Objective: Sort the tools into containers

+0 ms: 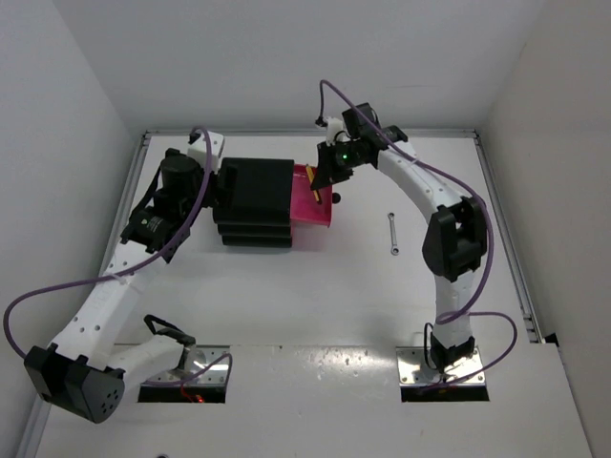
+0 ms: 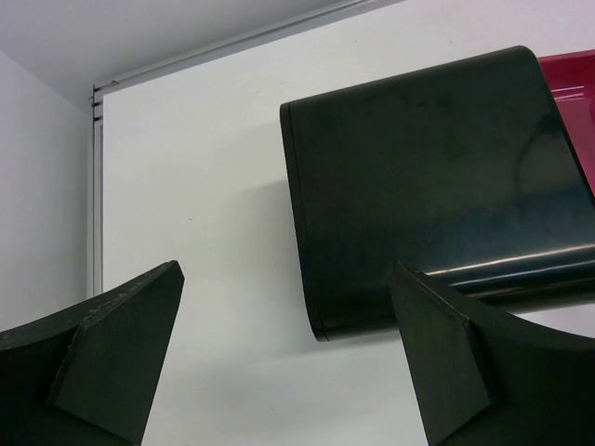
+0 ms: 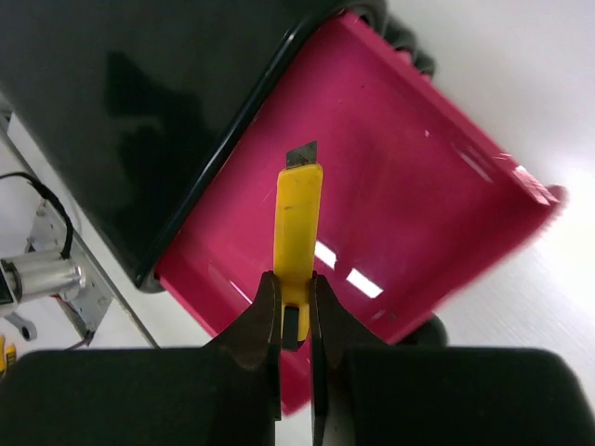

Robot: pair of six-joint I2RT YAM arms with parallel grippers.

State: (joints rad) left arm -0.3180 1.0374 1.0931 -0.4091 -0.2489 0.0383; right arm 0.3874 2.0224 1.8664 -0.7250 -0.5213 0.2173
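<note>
So far: the open pink drawer (image 3: pixel 423 209) shows a bare floor in the right wrist view, so nothing has gone into it yet. The other tiers of the black drawer unit (image 1: pixel 256 202) cannot be seen into.
Step in hand: by my reading, the first visible drop, with the yellow cutter (image 3: pixel 297 218) poised above that drawer.
Left to do: release the cutter, then fetch the silver wrench (image 1: pixel 393 234). It lies on the counter (image 1: pixel 334 296) to the right of the unit, well apart from it. Scissors and a blue-handled tool show in no view.
Right hand (image 3: pixel 293 311): closed down narrow, with both fingers clamped on the cutter's near end. The body runs straight out ahead and the blade tip points toward the far side of the drawer.
Cutter's place: over the drawer's middle, seemingly clear of its floor, though the height is hard to judge.
Left hand (image 2: pixel 286 274): spread wide and holding nothing. It sits at the unit's left end, facing the black casing without touching it.
Drawer: pulled out to the right of the unit, on the top tier.
</note>
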